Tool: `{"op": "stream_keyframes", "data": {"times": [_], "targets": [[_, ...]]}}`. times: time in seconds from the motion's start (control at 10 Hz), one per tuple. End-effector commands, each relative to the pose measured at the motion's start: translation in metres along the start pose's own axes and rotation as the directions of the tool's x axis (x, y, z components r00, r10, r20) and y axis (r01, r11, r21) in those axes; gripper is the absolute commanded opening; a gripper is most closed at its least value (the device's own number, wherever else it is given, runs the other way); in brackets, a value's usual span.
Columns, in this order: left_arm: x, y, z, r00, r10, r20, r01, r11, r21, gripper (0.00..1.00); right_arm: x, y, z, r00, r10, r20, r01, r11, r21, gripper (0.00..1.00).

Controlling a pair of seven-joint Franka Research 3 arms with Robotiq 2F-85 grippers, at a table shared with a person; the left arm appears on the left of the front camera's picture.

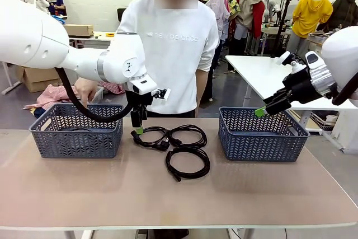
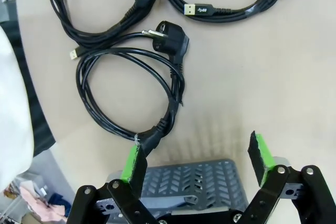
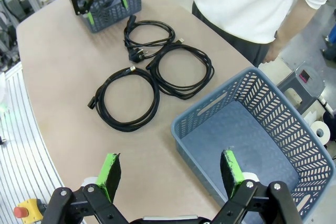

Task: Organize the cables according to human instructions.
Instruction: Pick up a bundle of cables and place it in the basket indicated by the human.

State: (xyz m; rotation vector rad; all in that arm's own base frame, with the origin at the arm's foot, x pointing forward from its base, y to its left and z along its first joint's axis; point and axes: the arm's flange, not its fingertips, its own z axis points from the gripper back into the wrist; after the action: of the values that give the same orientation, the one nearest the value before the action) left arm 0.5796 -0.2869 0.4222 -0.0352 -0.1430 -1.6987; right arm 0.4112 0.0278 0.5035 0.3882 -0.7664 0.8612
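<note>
Cables (image 1: 179,146) are lying in three loose coils on the table (image 1: 84,194), bunched between the two baskets, right in front of the person (image 1: 173,43) in the white sweatshirt. Going from the left: the left basket (image 1: 75,132) is sitting near the table's left end. Just to its right the left gripper (image 1: 137,129) is hanging fingers-down over the leftmost coil (image 1: 150,137), spread wide and holding nothing. In the wrist view that loop is lying just ahead of the fingertips, its nearest bit passing close to one green pad (image 2: 134,162), with a chunky plug (image 2: 170,35) lying further out. My guess is it's going for this coil. If so, it's worth getting several strands sitting between the pads before closing, not one strand or the plug, or the coil is probably unravelling on the lift. Which basket the person is asking for, I can't tell. Further right, the right basket (image 1: 260,135) is looking empty, and the right gripper (image 1: 260,112) is hovering above it, also spread open and empty, well apart from the coils.
</note>
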Motion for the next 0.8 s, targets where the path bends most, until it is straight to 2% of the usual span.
{"op": "stream_keyframes", "data": {"times": [0.0,0.5,0.7], "targets": [[0.0,-0.003,0.004,1.0,0.005,0.003,-0.005,1.0,0.003,1.0,-0.001,-0.002,-0.003,1.0,0.016,0.027,-0.016,1.0,0.01,1.0],[0.003,-0.001,0.001,1.0,-0.002,0.007,0.002,1.0,0.0,1.0,-0.001,-0.002,-0.003,1.0,0.016,0.027,-0.016,1.0,0.01,1.0],[-0.001,0.004,-0.023,0.999,-0.04,-0.014,0.039,0.999,-0.016,1.0,-0.001,-0.002,-0.003,1.0,0.016,0.027,-0.016,1.0,0.01,1.0]]}}
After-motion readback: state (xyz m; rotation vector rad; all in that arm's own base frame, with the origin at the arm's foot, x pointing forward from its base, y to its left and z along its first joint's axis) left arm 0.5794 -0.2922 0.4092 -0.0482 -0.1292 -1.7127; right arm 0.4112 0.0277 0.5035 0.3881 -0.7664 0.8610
